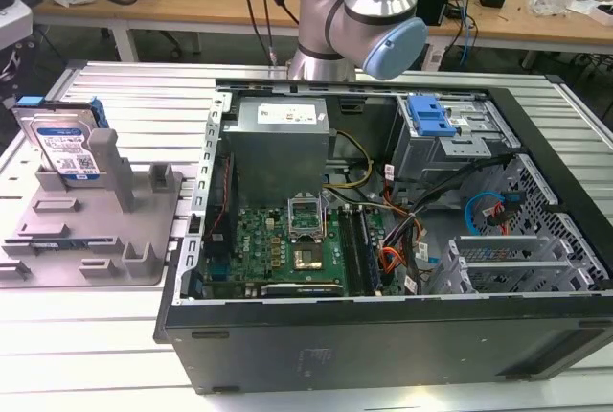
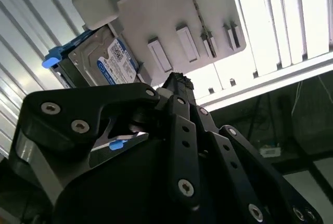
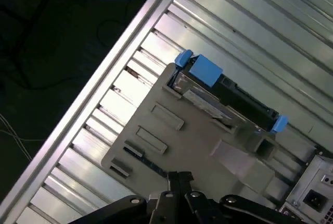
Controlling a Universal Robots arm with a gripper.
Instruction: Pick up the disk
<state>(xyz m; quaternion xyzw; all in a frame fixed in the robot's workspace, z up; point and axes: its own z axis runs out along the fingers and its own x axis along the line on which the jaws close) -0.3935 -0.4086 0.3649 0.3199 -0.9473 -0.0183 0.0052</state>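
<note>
The disk is a silver hard drive with a white-and-blue label and blue side rails. It stands upright on its edge in the grey fixture at the exterior view's left. In the second wrist view the disk shows its label just beyond my gripper. The first wrist view looks down on the disk's top edge and the fixture. There my gripper hovers well above the fixture, apart from the disk. Its black fingers meet at the tips, shut on nothing.
An open computer case with a blue-fronted drive cage takes up the middle and the exterior view's right. The arm's silver-and-blue joints rise behind it. The ribbed metal table's edge runs close beside the fixture, with dark floor beyond.
</note>
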